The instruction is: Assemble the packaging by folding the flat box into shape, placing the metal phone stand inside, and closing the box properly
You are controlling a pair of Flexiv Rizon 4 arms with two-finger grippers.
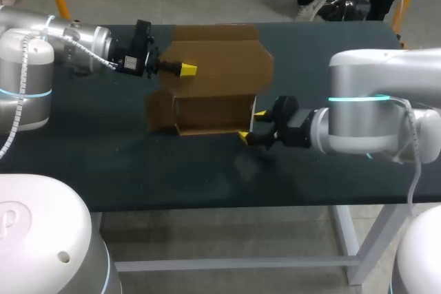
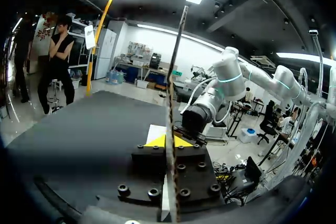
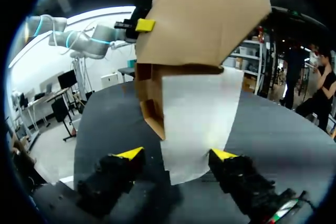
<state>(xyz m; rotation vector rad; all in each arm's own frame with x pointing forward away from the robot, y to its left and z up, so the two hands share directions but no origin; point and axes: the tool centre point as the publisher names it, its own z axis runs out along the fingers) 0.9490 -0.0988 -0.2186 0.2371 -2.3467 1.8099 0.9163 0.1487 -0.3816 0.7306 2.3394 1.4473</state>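
Head view, left to right: the left gripper [image 1: 186, 69] sits at nine o'clock of the box [image 1: 220, 67], fingers nearly together and pinching its raised flap [image 2: 176, 77] edge-on, as the left wrist view confirms. The brown box stands half-erected at the middle of the table [image 1: 103, 170]. At its five o'clock corner the right gripper [image 1: 252, 124] is spread wide, holding nothing, with a white side panel [image 3: 197, 114] ahead. Folding is under way, I judge; no phone stand shows. Next, the right arm should press that panel inward while the left steadies the flap.

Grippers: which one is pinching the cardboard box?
The left gripper: its tips clamp the box flap from both sides. The right gripper stands open.
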